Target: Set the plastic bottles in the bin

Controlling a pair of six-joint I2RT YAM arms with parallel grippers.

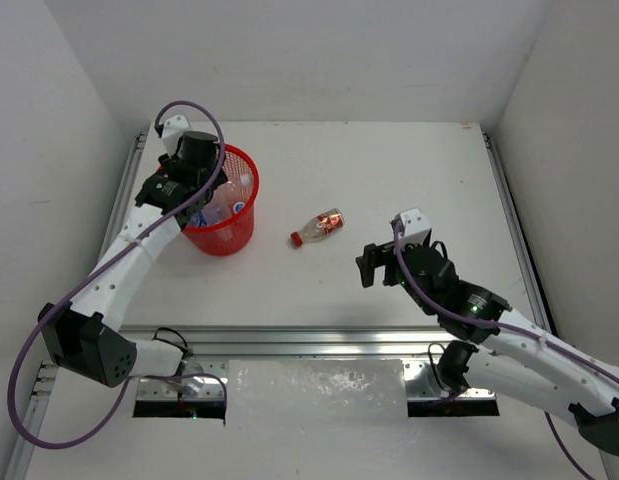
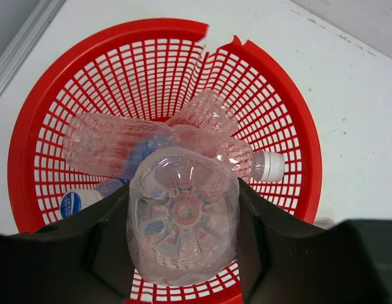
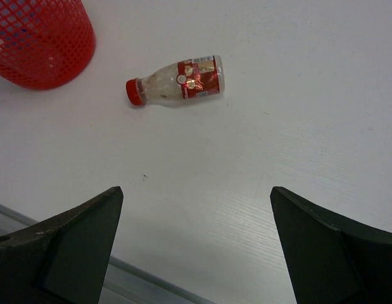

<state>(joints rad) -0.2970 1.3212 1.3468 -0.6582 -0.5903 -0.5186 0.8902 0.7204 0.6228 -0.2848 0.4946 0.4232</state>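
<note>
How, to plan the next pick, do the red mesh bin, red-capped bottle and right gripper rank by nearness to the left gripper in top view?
1. red mesh bin, under the left gripper.
2. red-capped bottle, mid-table.
3. right gripper, farthest right.

Red mesh bin (image 2: 21, 152); upper bottle (image 2: 183, 221) clear; lone bottle (image 3: 177, 81) red cap, red label; table (image 3: 278, 126) white.

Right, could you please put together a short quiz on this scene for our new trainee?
1. True or false: the right gripper is open, clear of the red-capped bottle.
2. What does the left gripper hold above the bin? A) a clear bottle B) a loose cap C) nothing
3. How many bottles lie on the table outside the bin?
Key: 1 true; 2 A; 3 one.
</note>
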